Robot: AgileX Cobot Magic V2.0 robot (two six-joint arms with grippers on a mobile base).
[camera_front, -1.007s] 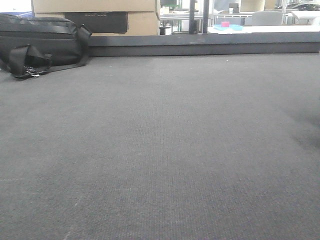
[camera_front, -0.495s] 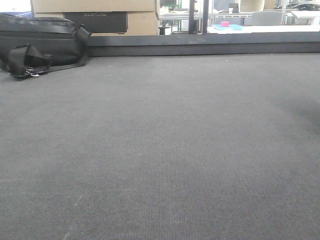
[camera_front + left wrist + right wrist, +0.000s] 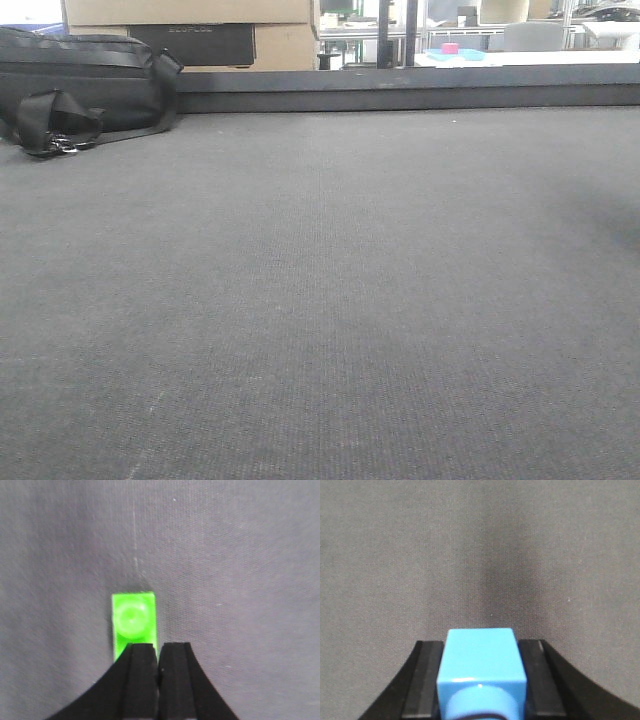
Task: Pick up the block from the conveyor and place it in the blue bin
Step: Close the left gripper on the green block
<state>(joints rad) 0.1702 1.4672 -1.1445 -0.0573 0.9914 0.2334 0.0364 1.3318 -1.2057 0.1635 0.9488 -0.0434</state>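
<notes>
The conveyor fills the front view as a dark grey woven belt with a raised dark far edge; no gripper shows there. In the right wrist view, my right gripper is shut on a light blue block with a round stud, held above the belt. In the left wrist view, my left gripper is shut with its fingers pressed together and nothing between them. A bright green block lies on the belt just beyond, partly hidden by the left finger. The blue bin is out of view.
A black bag with a strap lies at the belt's far left. Cardboard boxes stand behind it. Far beyond the belt's edge, a pale blue tray holding something pink rests on a white table.
The dark shadow on the right side of the belt in the front view has shifted slightly toward the far side. The bag and the belt look the same.
</notes>
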